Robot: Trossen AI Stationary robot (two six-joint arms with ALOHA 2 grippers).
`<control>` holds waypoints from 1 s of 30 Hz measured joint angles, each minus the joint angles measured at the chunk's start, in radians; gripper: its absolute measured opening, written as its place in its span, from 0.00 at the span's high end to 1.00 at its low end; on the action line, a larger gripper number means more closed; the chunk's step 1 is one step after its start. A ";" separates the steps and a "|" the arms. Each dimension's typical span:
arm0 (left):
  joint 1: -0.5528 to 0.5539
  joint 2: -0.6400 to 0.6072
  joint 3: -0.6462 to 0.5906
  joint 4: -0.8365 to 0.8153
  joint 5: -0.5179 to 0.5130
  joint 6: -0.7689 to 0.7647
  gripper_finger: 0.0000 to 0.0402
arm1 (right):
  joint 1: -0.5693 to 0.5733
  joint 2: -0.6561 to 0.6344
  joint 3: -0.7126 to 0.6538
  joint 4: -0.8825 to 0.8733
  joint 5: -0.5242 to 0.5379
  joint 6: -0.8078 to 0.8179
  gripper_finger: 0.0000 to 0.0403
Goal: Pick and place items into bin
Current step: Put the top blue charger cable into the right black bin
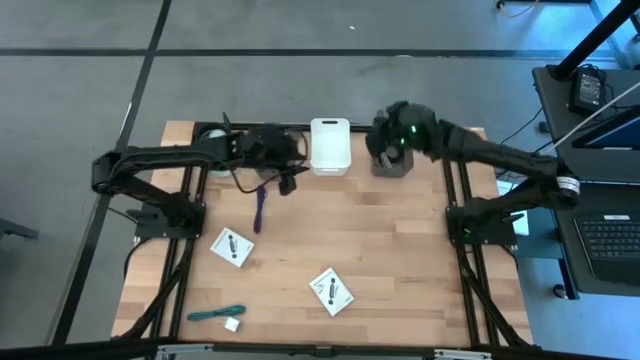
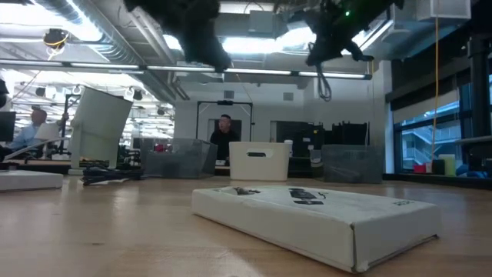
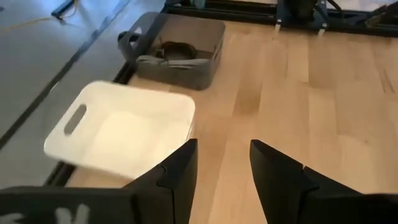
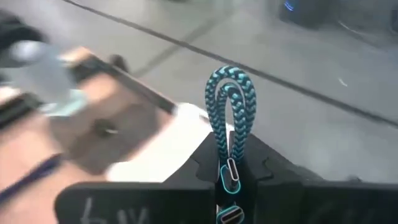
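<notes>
My right gripper [image 1: 392, 137] hangs above the grey bin [image 1: 390, 162] at the table's far edge, shut on a teal-and-black braided cable [image 4: 231, 102]. My left gripper [image 3: 222, 165] is open and holds nothing; it hovers just left of the white bin [image 1: 330, 146]. Lying flat on the table are a bundled purple cable [image 1: 260, 209], two white square packets [image 1: 232, 247] [image 1: 331, 290], a second teal cable [image 1: 216, 314] and a tiny white cube [image 1: 231, 324]. The tiny black piece is not visible. My right gripper pinches the braided cable between its two fingers at the metal plug ends just below the loop [image 4: 230, 149]. The looped end [image 4: 230, 84] sticks out past the fingertips, clear of the table. The rest of the cable is hidden behind the fingers.
The white bin [image 3: 118, 127] looks empty inside; the grey bin [image 3: 175, 50] holds dark coiled items. A white cup-like cylinder [image 1: 210, 133] stands at the far left corner. Bare wood lies between the bins and the packets. People sit in the room beyond [image 2: 224, 131].
</notes>
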 joint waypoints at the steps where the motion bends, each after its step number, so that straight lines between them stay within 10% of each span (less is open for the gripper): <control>1: 0.003 -0.024 -0.028 0.002 0.001 -0.012 0.65 | -0.038 0.019 0.026 -0.052 -0.019 0.011 0.95; 14: 0.006 -0.259 -0.192 0.016 0.039 -0.067 0.65 | -0.316 0.315 0.098 -0.293 -0.299 0.064 0.95; 30: 0.006 -0.291 -0.193 0.017 -0.098 -0.155 0.65 | -0.349 0.501 0.097 -0.359 -0.323 0.065 0.87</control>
